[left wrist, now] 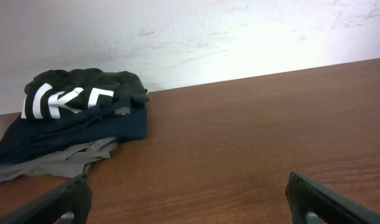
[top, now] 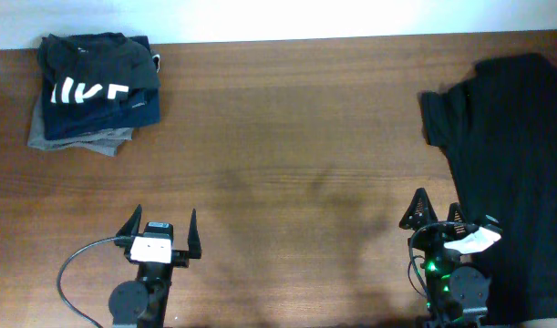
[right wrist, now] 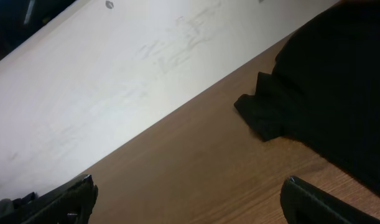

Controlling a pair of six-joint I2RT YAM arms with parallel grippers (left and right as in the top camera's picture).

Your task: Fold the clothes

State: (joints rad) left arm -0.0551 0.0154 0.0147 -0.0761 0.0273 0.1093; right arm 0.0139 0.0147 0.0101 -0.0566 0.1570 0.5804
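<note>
A large plain black garment (top: 520, 164) lies spread and rumpled on the right side of the table, reaching the right edge; the right wrist view shows its sleeve (right wrist: 264, 118) and body (right wrist: 339, 93). My right gripper (top: 438, 208) stands open at the table's front, just left of that garment, with bare wood between its fingers (right wrist: 186, 193). At the front left my left gripper (top: 162, 226) is open too, holding nothing (left wrist: 186, 199), and it faces the far edge.
A stack of folded clothes (top: 96, 87) sits at the far left corner: a dark top with white letters (left wrist: 71, 96) over a navy piece (left wrist: 84, 127) and a grey one (left wrist: 59, 163). A white wall (left wrist: 208, 37) runs behind the table's far edge.
</note>
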